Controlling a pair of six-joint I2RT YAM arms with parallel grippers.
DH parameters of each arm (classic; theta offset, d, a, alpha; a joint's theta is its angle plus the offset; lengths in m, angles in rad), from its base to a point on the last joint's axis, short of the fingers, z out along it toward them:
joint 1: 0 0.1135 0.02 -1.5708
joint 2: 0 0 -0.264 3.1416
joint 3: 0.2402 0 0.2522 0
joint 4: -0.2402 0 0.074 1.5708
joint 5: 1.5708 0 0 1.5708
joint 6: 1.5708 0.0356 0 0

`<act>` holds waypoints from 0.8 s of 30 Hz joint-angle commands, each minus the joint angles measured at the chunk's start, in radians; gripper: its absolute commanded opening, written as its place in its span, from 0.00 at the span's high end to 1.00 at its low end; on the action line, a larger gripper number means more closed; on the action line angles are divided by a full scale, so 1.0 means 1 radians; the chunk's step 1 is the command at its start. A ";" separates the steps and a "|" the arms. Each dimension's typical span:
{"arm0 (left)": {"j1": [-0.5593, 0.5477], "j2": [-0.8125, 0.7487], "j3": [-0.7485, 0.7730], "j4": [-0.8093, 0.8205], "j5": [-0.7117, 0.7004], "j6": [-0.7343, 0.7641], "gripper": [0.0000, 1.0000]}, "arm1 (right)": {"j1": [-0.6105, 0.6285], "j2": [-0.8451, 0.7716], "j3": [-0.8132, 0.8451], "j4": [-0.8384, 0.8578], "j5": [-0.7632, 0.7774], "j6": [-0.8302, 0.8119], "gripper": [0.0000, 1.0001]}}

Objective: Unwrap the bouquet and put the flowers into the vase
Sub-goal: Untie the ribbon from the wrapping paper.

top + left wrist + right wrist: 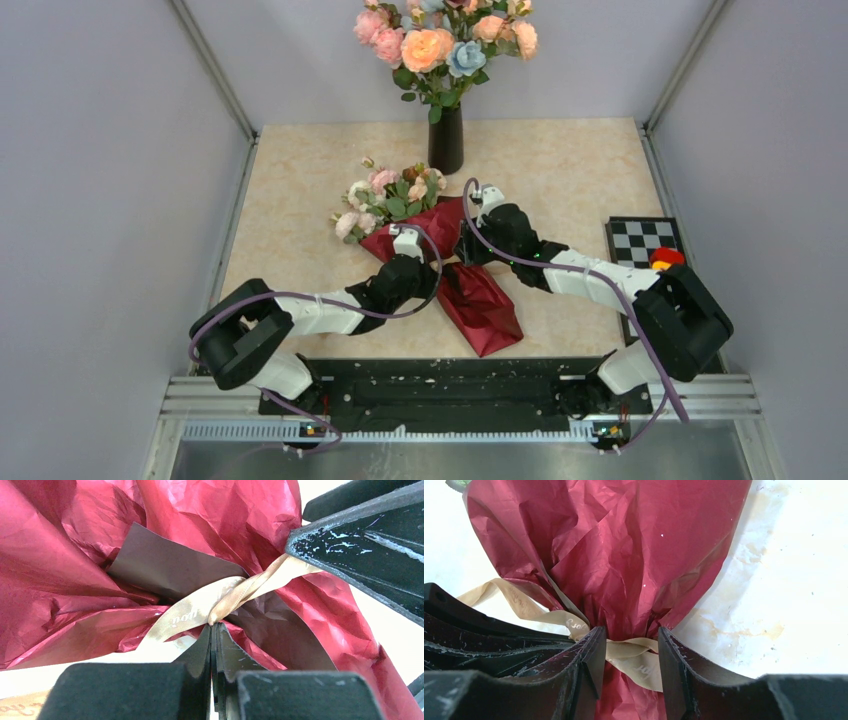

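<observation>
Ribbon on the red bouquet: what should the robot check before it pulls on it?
1. Left fingers shut on the ribbon: ok.
2. Right fingers clamp the bouquet at its tied neck: not ok, they are part open.
3. Ribbon undone: not ok, it wraps the neck.
4. Vase upright: ok.
5. Room left in the vase neck: cannot tell.

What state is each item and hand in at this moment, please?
bouquet, lying on the table, still wrapped.
ribbon, still tied round the waist.
flowers, inside the wrap, heads sticking out.
vase, upright, holding bigger blooms.
left hand, shut on ribbon.
right hand, part open around bouquet's waist.
</observation>
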 commanded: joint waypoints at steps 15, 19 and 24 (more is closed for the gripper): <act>0.003 -0.012 0.029 -0.008 -0.009 -0.006 1.00 | 0.008 0.011 0.012 0.020 0.012 0.013 0.63; 0.003 -0.013 0.031 -0.008 -0.010 -0.008 1.00 | 0.009 0.011 0.005 0.020 0.012 0.016 0.63; 0.003 -0.015 0.029 -0.010 -0.011 -0.009 1.00 | 0.009 0.011 -0.004 0.020 0.012 0.018 0.63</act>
